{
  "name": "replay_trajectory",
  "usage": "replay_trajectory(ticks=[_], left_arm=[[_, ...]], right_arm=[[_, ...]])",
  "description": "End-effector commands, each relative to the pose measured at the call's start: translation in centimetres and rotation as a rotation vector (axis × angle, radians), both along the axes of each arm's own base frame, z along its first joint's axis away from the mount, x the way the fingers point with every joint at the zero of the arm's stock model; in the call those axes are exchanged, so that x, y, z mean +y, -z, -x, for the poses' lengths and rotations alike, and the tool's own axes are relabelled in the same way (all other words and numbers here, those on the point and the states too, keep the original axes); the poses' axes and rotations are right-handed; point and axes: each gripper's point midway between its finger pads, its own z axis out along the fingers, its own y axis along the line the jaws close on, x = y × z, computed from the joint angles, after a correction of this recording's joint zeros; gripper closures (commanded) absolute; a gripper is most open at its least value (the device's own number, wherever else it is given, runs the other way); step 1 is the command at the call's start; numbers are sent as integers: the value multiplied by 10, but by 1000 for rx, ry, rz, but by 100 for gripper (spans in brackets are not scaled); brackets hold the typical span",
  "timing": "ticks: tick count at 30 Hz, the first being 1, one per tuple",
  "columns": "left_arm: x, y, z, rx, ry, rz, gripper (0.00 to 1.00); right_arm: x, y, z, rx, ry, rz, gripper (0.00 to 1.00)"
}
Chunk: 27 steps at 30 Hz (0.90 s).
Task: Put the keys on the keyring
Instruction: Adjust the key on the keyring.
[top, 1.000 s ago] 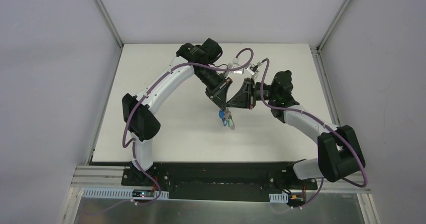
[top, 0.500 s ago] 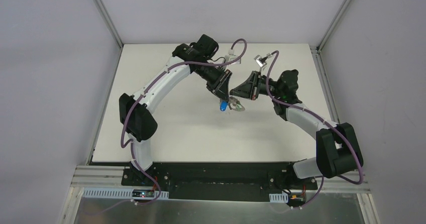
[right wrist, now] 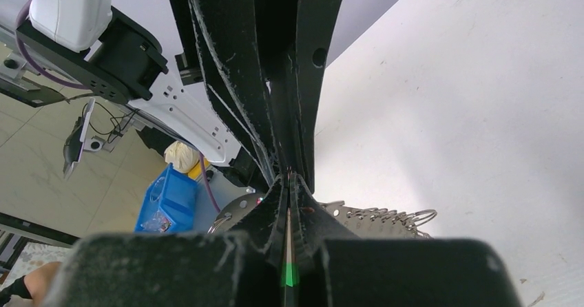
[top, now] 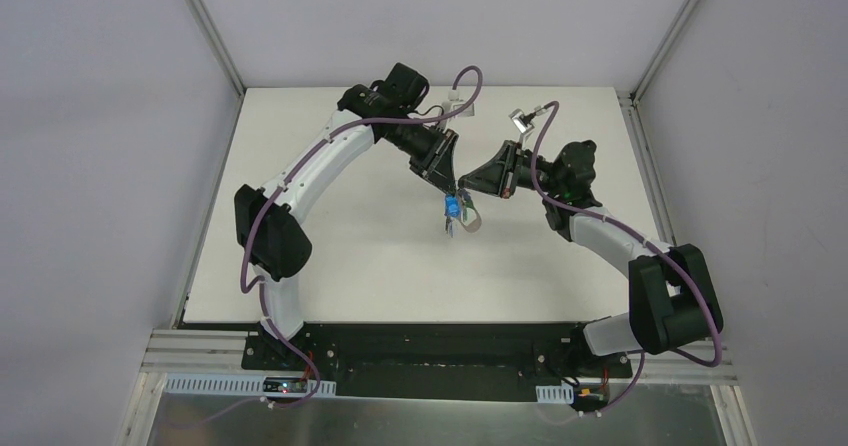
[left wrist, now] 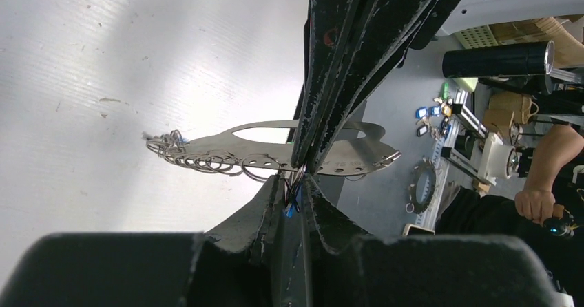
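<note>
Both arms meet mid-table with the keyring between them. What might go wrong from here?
The right gripper pinches the keyring only at its edge; it may twist or slip out. The blue key sits at the tips of the left gripper, grip unclear, so it may drop. The two grippers nearly touch and might collide.

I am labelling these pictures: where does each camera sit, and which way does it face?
Top view: sits high behind the arm bases, faces down on the table; both arms show, left hand and right hand close together.
Left wrist: sits on the left arm, faces along its own fingers toward the right hand.
Right wrist: faces the opposite way, own fingers low, left hand above.
Shared: both wrist views show the key ring.
</note>
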Motion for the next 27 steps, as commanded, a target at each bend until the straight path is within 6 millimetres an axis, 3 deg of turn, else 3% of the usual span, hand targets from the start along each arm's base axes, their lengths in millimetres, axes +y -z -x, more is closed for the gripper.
replay_trajectory(ticks=[1, 3, 8, 16, 22, 27], left_arm=[[0, -18, 3, -9, 6, 63, 89], [0, -17, 3, -2, 10, 65, 99], [3, -15, 10, 2, 35, 57, 100], [20, -1, 39, -39, 156, -108, 100], [16, -2, 42, -54, 173, -127, 100], [10, -2, 46, -54, 186, -128, 100]], right_arm=[[-1, -12, 2, -89, -9, -22, 100], [-1, -12, 2, -89, -9, -22, 100], [-2, -12, 5, -124, -20, -16, 100], [-5, -20, 23, -249, -101, 7, 70], [4, -9, 39, -255, -171, 41, 61], [10, -3, 45, -246, -201, 53, 60]])
